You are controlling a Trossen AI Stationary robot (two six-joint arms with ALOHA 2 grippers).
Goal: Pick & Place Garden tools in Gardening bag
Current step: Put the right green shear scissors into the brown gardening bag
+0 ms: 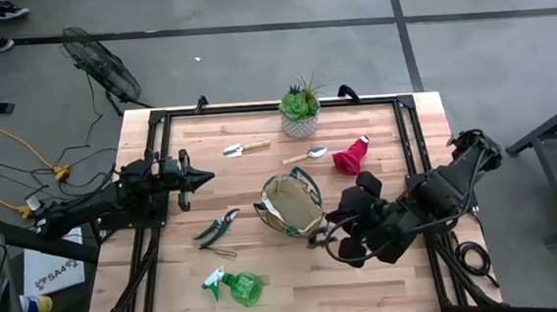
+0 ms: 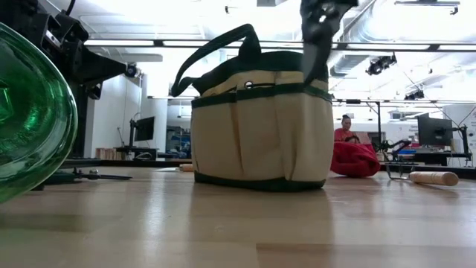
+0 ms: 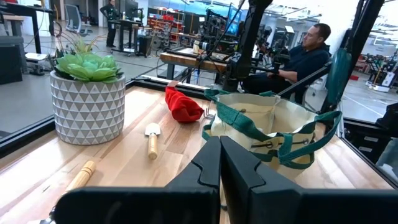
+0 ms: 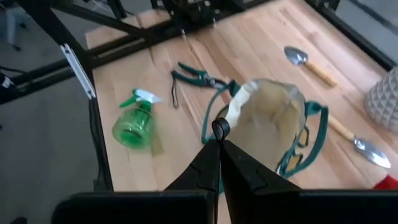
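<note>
The khaki gardening bag (image 1: 285,215) stands upright on its base mid-table, mouth open. My right gripper (image 1: 337,215) hovers shut beside its near right rim, slanting down; in the right wrist view it is above the bag (image 4: 267,118). My left gripper (image 1: 206,178) waits shut and level at the table's left. Lying flat on the wood are two wooden-handled trowels (image 1: 245,147) (image 1: 305,155), a red cone piece (image 1: 351,156), pruning shears (image 1: 220,226) and a green spray bottle (image 1: 237,287). My right gripper has a small dark loop (image 4: 219,129) pinched at the very ends of its shut fingers. The fingers slant down from the table's right. The fingers hide whatever hangs below the loop, so I cannot tell what it belongs to.
A green succulent in a white patterned pot (image 1: 299,110) stands at the table's far edge. A black frame (image 1: 256,108) runs along the far and side edges. Beyond the table a person (image 3: 311,50) sits. Bare wood lies near the front edge (image 1: 366,288).
</note>
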